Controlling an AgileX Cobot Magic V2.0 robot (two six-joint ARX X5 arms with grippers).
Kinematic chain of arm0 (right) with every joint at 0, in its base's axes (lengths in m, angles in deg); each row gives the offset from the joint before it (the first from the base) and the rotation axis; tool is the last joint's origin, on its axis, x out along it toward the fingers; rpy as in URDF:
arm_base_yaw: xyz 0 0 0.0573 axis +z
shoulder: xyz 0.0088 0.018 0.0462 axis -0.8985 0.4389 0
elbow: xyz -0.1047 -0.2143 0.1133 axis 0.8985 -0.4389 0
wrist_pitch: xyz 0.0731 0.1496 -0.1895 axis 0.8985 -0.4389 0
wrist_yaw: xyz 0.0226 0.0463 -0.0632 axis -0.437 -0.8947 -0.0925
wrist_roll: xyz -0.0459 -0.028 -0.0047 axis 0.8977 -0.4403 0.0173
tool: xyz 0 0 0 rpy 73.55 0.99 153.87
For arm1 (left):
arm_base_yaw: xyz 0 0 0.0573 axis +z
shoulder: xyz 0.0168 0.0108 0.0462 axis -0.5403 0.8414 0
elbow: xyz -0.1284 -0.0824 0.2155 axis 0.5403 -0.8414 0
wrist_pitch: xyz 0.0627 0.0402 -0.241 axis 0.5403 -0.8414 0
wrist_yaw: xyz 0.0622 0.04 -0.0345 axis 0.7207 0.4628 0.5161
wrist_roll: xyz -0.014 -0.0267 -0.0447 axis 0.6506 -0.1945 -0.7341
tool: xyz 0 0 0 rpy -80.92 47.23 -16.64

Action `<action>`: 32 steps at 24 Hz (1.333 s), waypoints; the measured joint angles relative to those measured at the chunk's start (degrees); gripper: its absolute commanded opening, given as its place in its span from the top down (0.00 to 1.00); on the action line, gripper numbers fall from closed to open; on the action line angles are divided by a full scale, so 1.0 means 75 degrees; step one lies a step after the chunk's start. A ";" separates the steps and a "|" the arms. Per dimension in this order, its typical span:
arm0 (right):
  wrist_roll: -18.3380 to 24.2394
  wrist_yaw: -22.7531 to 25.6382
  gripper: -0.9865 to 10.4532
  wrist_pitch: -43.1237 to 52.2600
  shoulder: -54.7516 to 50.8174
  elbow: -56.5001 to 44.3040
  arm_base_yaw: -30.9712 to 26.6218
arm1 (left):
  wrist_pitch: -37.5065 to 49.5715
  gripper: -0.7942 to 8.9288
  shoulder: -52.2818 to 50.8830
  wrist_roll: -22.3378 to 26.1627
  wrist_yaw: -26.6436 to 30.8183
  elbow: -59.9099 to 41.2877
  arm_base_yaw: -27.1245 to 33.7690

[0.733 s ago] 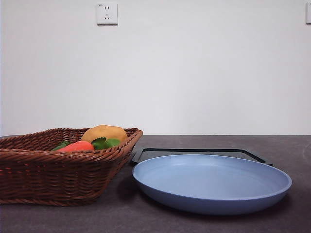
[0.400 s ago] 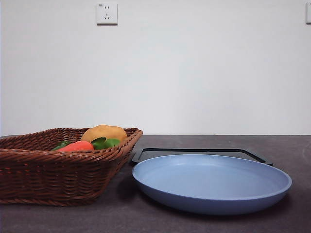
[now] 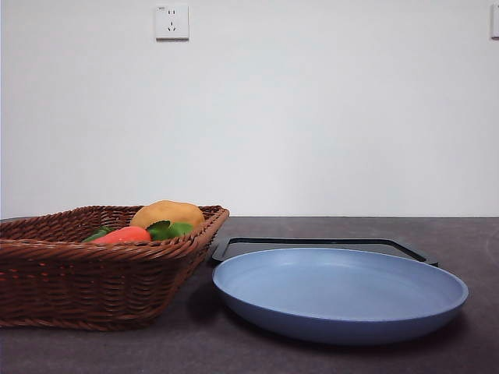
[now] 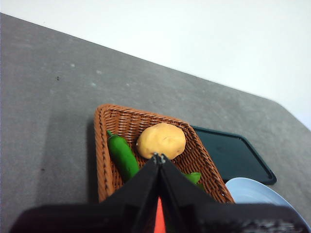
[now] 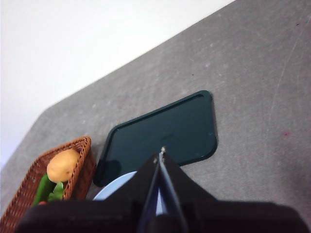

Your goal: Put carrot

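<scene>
nothing of the task looks done yet: the carrot [image 3: 122,234] lies in the wicker basket [image 3: 70,288], its green top toward the potato [image 3: 167,213], and no jaws touch it. in the left wrist view the left gripper [image 4: 159,158] hangs high above the basket with its jaws pressed together to a point, holding nothing; a sliver of the carrot's red-orange shows right under and between the jaws, the potato sits just beyond their tips, and the green pepper [image 4: 122,155] lies to one side of them along the basket wall. the right gripper [image 5: 162,151] is likewise up in the air with jaws pressed together and empty, its tips over the dark tray [image 5: 160,131], with the blue plate [image 3: 340,293] showing beneath the jaws and the basket well off to one side. on the tabletop [image 3: 460,234] the plate and the tray both stand bare, so either could be meant to receive the carrot; the task sentence does not say which. what is left, as i judge it, is the whole job: the left gripper, being the one over the basket, would need to spread its jaws, come down onto the carrot, lift it clear of the wicker rim, and carry it across and set it down.
</scene>
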 measured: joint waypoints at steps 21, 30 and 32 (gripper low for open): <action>0.1614 -0.1798 0.75 -0.1664 0.5286 0.1612 0.0000 | -0.2760 0.71 0.5348 0.2693 -0.1492 0.3118 -0.1218; 0.1454 -0.1801 0.73 0.0213 0.7886 0.1612 0.0737 | -0.2480 0.65 0.5348 0.2725 -0.1489 0.3121 -0.1309; 0.1341 -0.1801 0.76 0.0484 0.8271 0.1612 0.0941 | -0.2480 0.65 0.5348 0.2725 -0.1489 0.3121 -0.1309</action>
